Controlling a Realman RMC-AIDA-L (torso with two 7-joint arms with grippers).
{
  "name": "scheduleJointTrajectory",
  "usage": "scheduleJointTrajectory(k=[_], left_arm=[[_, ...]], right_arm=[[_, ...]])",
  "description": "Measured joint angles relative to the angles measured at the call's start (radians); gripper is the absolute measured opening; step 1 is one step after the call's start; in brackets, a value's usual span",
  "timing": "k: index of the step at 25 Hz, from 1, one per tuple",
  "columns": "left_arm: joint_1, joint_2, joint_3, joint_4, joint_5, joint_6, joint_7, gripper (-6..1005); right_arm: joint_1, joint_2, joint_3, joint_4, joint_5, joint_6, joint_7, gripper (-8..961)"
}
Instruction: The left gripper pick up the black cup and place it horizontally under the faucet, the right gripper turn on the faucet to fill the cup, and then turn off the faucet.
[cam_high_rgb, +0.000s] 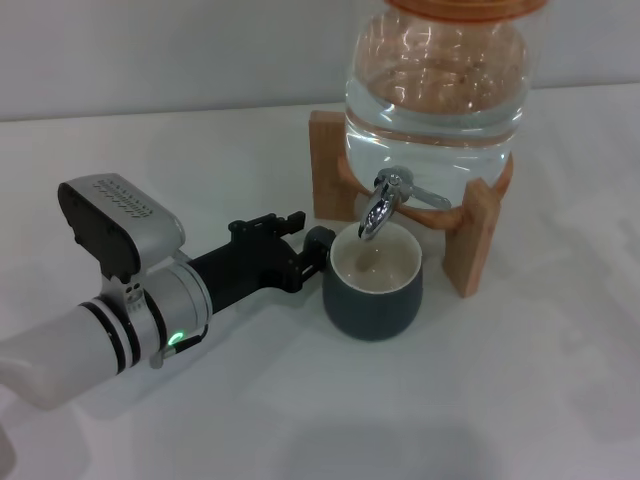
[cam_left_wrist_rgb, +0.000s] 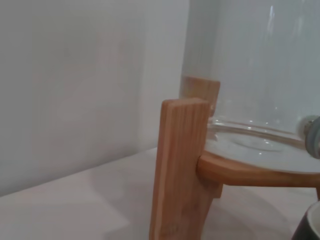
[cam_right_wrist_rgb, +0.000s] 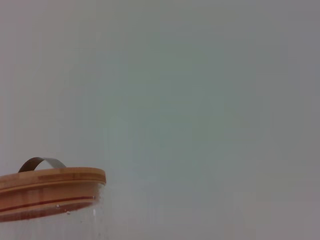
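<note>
The black cup (cam_high_rgb: 372, 292) stands upright on the white table, its cream inside right under the spout of the chrome faucet (cam_high_rgb: 385, 205). The faucet sits on the front of the clear glass water jar (cam_high_rgb: 435, 80) in its wooden stand (cam_high_rgb: 470, 235). My left gripper (cam_high_rgb: 312, 248) reaches in from the left at table height, its fingers partly open at the cup's left side where the handle is hidden. A sliver of the cup's rim shows in the left wrist view (cam_left_wrist_rgb: 311, 224). My right gripper is out of view.
The left wrist view shows the stand's wooden leg (cam_left_wrist_rgb: 180, 170) and the jar's base (cam_left_wrist_rgb: 255, 145) close by. The right wrist view shows the jar's wooden lid (cam_right_wrist_rgb: 50, 192) with a metal handle (cam_right_wrist_rgb: 40, 162) against a plain wall.
</note>
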Motion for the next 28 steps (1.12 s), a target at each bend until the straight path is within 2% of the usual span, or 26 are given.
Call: scheduleJointTrajectory(k=[7,15,20,28], left_arm=[[0.012,0.003,0.004,0.002,0.032,-0.027,-0.003,479],[0.06,0.011,0.002,0.013,0.066,-0.075,-0.008,535],[0.096,0.012,0.004,0.041,0.076,-0.1,-0.016,730],[0.159,0.013,0.006,0.101,0.1,-0.208,-0.019,723]], right_arm=[[-0.004,0.0,0.0,-0.003,0.0,0.003,0.002,801],[-0.007,0.0,0.0,-0.007,0.0,0.009,0.008,800],[-0.008,0.0,0.0,-0.007,0.0,0.014,0.009,798],[-0.018,0.0,0.006,-0.009,0.0,0.024,0.009,797]])
